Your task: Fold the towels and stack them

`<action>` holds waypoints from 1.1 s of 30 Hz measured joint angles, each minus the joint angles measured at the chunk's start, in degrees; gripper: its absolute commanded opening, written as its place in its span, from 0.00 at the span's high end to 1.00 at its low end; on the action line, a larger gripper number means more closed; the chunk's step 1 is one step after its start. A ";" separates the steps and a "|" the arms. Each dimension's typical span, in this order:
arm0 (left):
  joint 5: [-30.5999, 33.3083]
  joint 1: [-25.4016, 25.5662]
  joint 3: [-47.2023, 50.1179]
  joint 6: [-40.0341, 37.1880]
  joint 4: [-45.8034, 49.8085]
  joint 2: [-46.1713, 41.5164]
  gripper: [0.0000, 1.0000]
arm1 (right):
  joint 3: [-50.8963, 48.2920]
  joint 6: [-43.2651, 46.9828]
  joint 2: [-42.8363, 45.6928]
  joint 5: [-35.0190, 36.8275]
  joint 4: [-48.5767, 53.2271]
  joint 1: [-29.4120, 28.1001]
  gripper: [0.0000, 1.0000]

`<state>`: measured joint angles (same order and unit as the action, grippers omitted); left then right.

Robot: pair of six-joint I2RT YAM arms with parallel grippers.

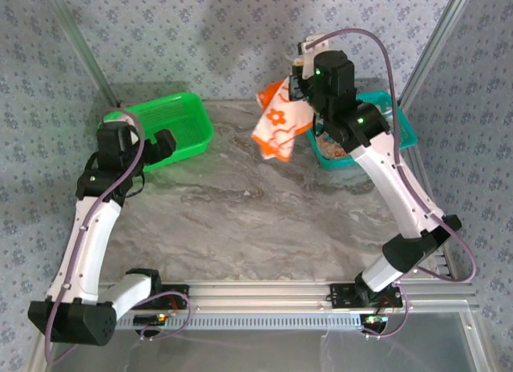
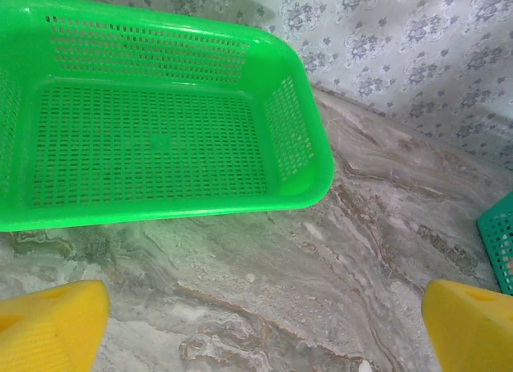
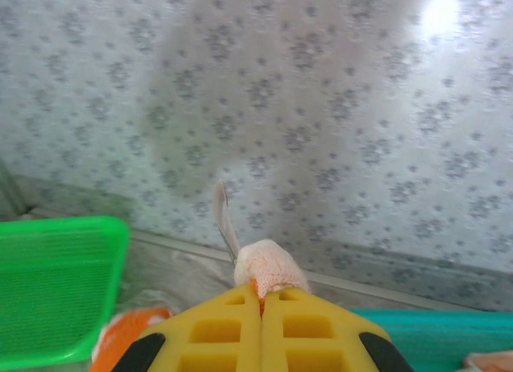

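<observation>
A white towel with orange flowers (image 1: 278,122) hangs in the air at the back of the table, left of the teal basket (image 1: 401,125). My right gripper (image 1: 303,72) is shut on its top corner. In the right wrist view a bunched corner of that towel (image 3: 268,266) sticks out above the closed yellow fingers (image 3: 232,332), and more of the cloth (image 3: 132,332) hangs below left. More towels (image 1: 333,147) lie in the teal basket. My left gripper (image 1: 164,145) is open and empty, hovering by the green basket (image 1: 180,115); its yellow fingertips (image 2: 52,324) stand wide apart over bare table.
The green mesh basket (image 2: 160,107) holds nothing. The teal basket's edge (image 2: 501,236) shows at the right of the left wrist view. The marble table (image 1: 256,204) lies between the arms. Patterned walls enclose the back and sides.
</observation>
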<state>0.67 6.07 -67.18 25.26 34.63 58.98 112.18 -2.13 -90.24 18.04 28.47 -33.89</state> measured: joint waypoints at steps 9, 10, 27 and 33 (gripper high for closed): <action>-0.04 0.48 1.01 -0.39 1.51 -3.50 0.00 | -13.51 -5.07 -1.01 -0.11 -1.01 -10.27 1.00; -0.04 0.48 1.25 -0.42 1.84 -3.52 0.00 | -14.62 -6.10 -1.86 -0.61 -0.98 -10.64 1.00; -2.34 5.29 8.24 2.10 4.59 -3.87 0.00 | -8.00 -15.04 -28.39 -9.75 -0.17 2.51 0.47; -1.55 10.58 10.03 3.80 4.11 -2.40 0.00 | -9.51 -13.66 -25.81 -9.86 0.63 8.33 0.49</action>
<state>-0.89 16.64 -57.14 29.06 38.74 56.58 102.67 -15.79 -116.05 8.19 29.10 -25.56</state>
